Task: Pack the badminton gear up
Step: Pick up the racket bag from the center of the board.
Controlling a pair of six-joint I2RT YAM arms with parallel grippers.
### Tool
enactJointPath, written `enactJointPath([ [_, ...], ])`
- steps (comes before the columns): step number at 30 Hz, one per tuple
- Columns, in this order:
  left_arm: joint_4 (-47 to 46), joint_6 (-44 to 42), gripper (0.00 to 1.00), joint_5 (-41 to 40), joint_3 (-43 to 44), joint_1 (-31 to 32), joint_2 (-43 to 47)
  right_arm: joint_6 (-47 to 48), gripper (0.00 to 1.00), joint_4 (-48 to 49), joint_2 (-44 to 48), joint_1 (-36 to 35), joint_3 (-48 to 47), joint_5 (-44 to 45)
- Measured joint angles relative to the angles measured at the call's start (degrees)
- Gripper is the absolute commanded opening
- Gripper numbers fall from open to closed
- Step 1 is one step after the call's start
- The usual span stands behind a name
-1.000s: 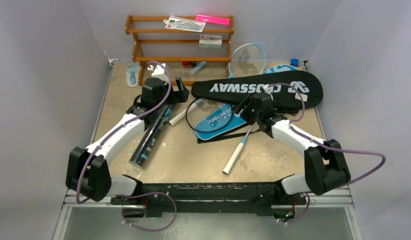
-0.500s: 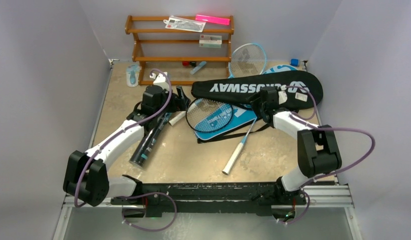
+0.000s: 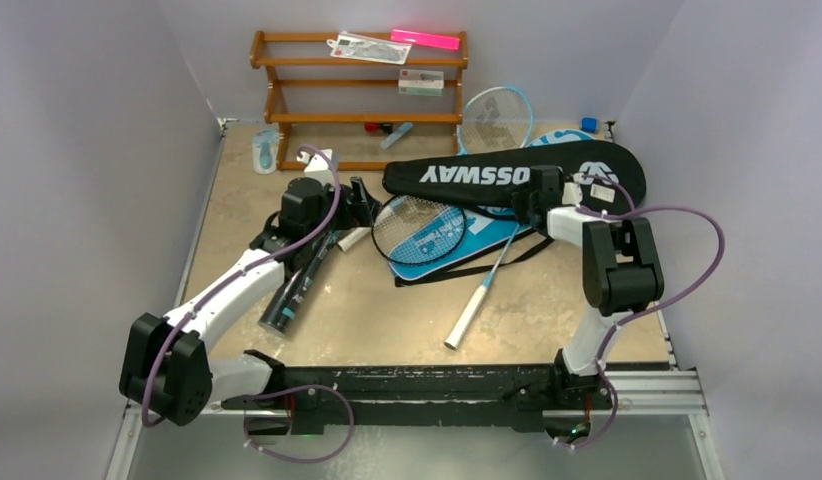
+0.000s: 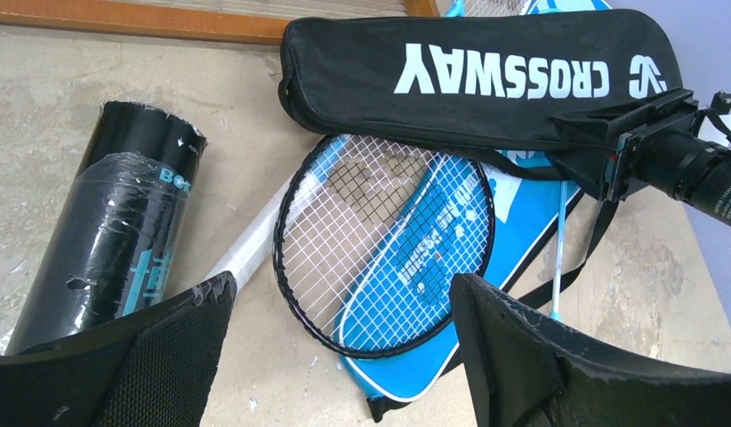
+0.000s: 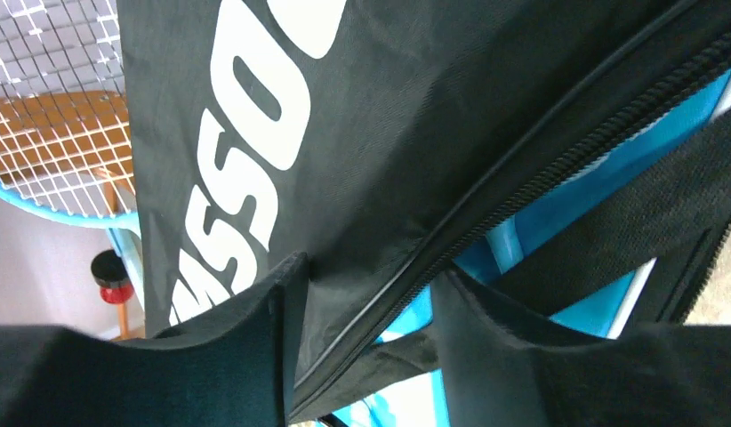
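Right gripper (image 5: 369,283) reached black cover (image 4: 469,80) marked "CROSSWAY", arm folded | jaws spread astride zip edge | left gripper (image 4: 341,286) hovered over racket (image 4: 380,240), jaws spread

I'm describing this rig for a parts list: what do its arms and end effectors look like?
Left arm and right arm: white links between boxy black joints, each trailing a purple cable. Left end effector and right end effector: black, two broad textured fingers.
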State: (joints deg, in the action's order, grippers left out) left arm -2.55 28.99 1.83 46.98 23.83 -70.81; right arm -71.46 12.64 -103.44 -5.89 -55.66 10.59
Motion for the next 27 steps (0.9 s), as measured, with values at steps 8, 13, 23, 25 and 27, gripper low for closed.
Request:
enactJointPath([
  [8,0.15,0.22,0.88,0.13,0.00,0.24,1.01,0.39,0.00,2.32,0.85,1.38,-0.44,-0.63],
  [13,0.26,0.66,0.87,1.66,0.00,0.24,2.16,2.51,0.00,2.36,7.19,1.42,0.92,0.44],
  [23,7.85,-1.18,0.85,4.02,1.20,1.16,8.59,10.32,0.00,-1.03,20.92,1.42,2.97,-1.18],
  [25,10.03,-2.58,0.83,4.42,2.89,1.70,9.51,12.09,0.00,-2.10,22.80,1.38,3.65,-2.54],
  [27,12.98,-4.79,0.83,4.44,5.53,2.71,9.79,13.99,0.00,-3.23,24.09,1.01,3.98,-3.98],
])
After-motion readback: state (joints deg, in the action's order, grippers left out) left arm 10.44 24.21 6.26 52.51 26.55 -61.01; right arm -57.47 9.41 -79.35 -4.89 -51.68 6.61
